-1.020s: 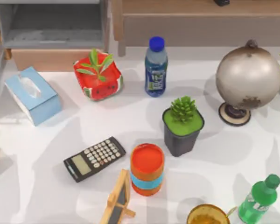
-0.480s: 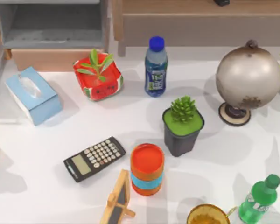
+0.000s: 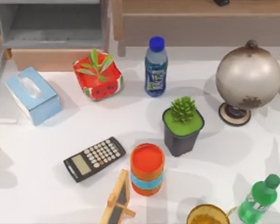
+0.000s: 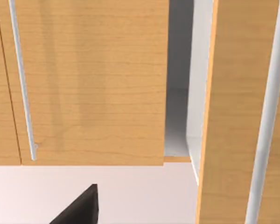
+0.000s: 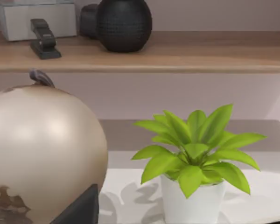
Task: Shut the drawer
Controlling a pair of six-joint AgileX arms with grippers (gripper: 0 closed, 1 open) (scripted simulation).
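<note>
The drawer [image 3: 51,59] stands pulled out at the table's far left in the top view. Its grey floor and inner walls are exposed, and its plain light tan front panel faces the table. A red watermelon-patterned pot [image 3: 98,77] sits right against the panel's right end, and a blue tissue box [image 3: 32,95] lies just in front of its left end. A dark part of my left gripper [image 4: 79,210] shows in the left wrist view before light wooden panels [image 4: 88,84] with thin metal bars. A dark part of my right gripper [image 5: 79,210] shows beside the globe [image 5: 37,149].
A water bottle [image 3: 156,67], a globe [image 3: 248,79], a black-potted succulent [image 3: 183,125], a calculator [image 3: 94,158], an orange can [image 3: 147,169], a small easel [image 3: 119,198], a green bottle [image 3: 259,198] and a white-potted plant [image 5: 193,168] stand on the table. A long wooden unit [image 3: 200,23] runs along the back.
Shadows on the left part of the table have shifted. A thin white bar has come into view at the left edge, and the drawer stands as far out as before.
</note>
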